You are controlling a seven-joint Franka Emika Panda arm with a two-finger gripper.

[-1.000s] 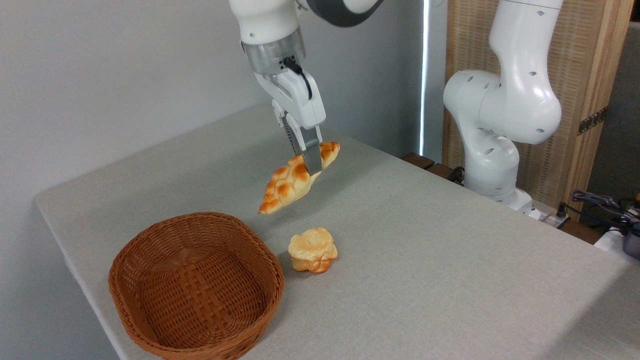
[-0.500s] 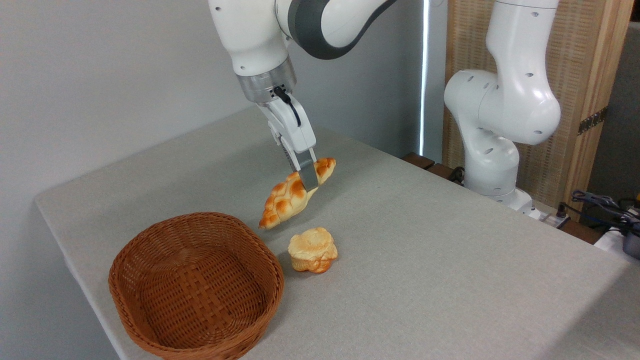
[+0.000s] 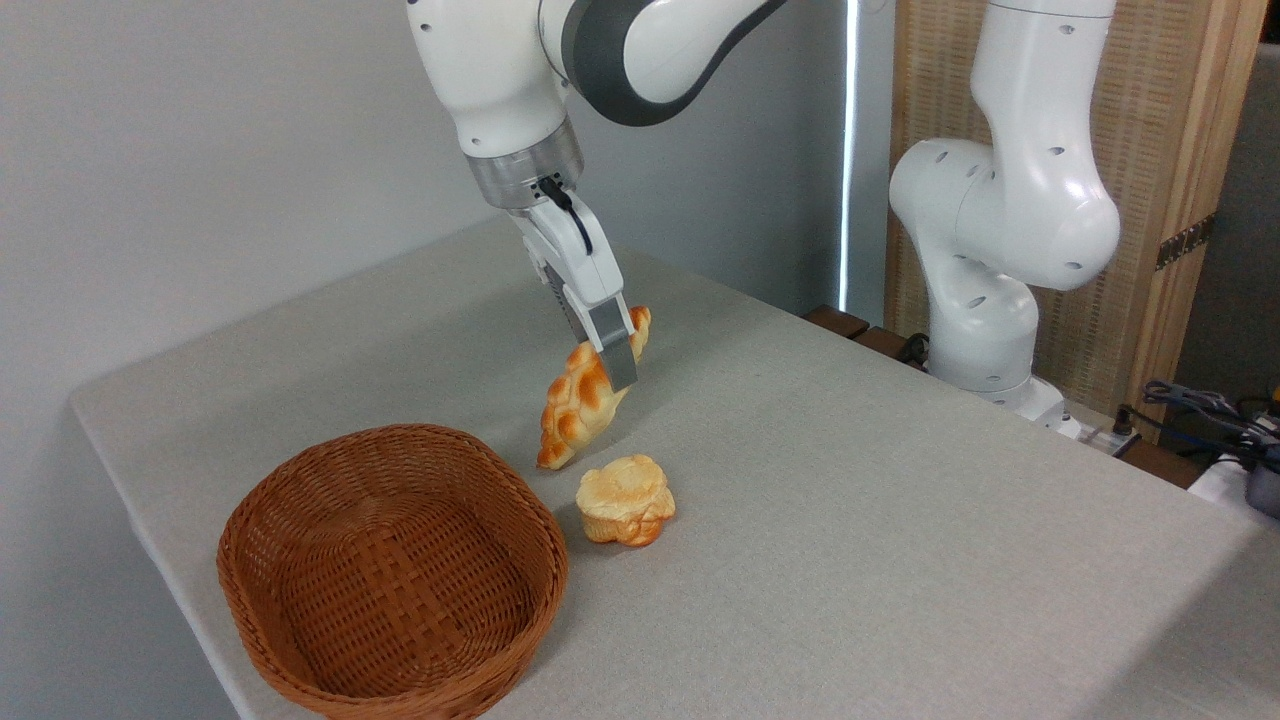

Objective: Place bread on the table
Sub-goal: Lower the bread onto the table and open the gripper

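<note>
Change: you see the bread (image 3: 585,400) lower than half a second ago and tipped much steeper; its lower tip, which hung clear of the table (image 3: 850,480) a second ago, now sits at or just above the cloth.
Arm shift: you see the wrist further left and lower than before, with the gripper (image 3: 615,362) leaning down to the right from it.
Gripper: you have it clamped on the bread; the grey near finger (image 3: 612,345) lies across the loaf's upper part, while the other finger is hidden behind the loaf.
Bread place: you find it over the table's middle back area, between the basket (image 3: 392,572) and the far edge, just behind the bun (image 3: 625,499).
Bread axis: you see the long axis running steeply from upper right to lower left, closer to upright than to flat.
Bread ends: the upper pointed end shows just right of the finger; the lower pointed end points down towards the gap between basket and bun.
Contact: you cannot tell whether the lower tip touches the cloth or hangs just off it.
Bun: it stands on the table, apart from the bread's tip and just right of the basket's rim.
Basket: it sits on the table near the front left corner.
</note>
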